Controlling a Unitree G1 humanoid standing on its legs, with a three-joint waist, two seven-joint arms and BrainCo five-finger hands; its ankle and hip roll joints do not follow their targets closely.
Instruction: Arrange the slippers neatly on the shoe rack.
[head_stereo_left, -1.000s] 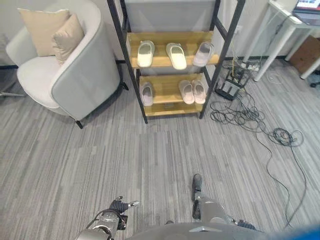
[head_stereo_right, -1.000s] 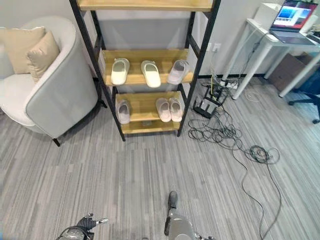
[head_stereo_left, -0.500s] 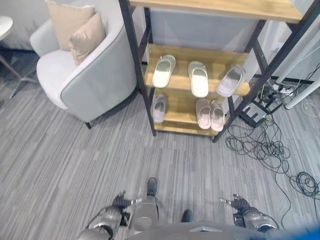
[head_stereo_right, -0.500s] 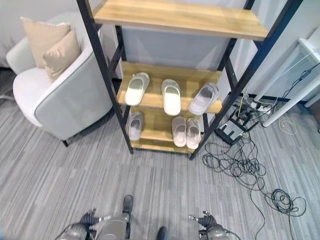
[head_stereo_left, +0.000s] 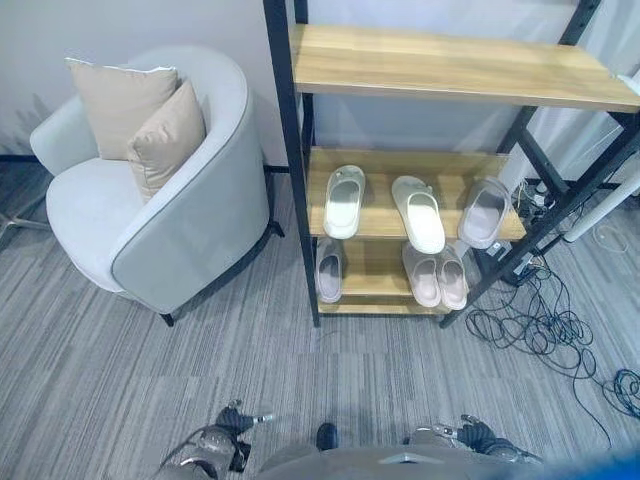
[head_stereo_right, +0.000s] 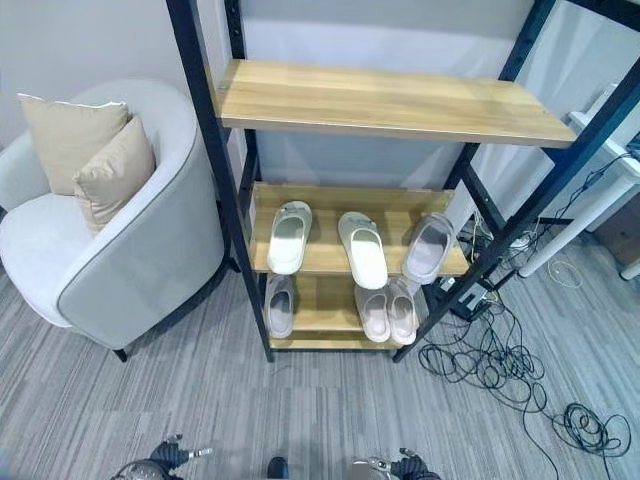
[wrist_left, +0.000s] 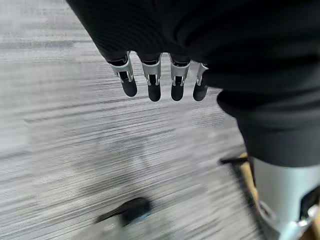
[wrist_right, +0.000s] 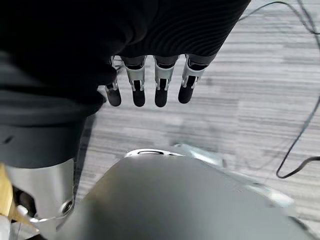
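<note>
Room was evenly lit, soft overhead light, no harsh glare. Faint shadows sat under the armchair (head_stereo_left: 170, 230) and shoe rack (head_stereo_left: 450, 80) shelves. The wrist views had motion-smeared carpet (wrist_left: 75, 150), and edges bowed slightly.

The shoe rack (head_stereo_right: 214, 190) carries three pale slippers (head_stereo_right: 361, 248) on its middle shelf — the right one tilted at the shelf's right edge. Three more lie on the bottom shelf. An armchair (head_stereo_right: 130, 260) with two cushions (head_stereo_right: 112, 170) stands left.
</note>
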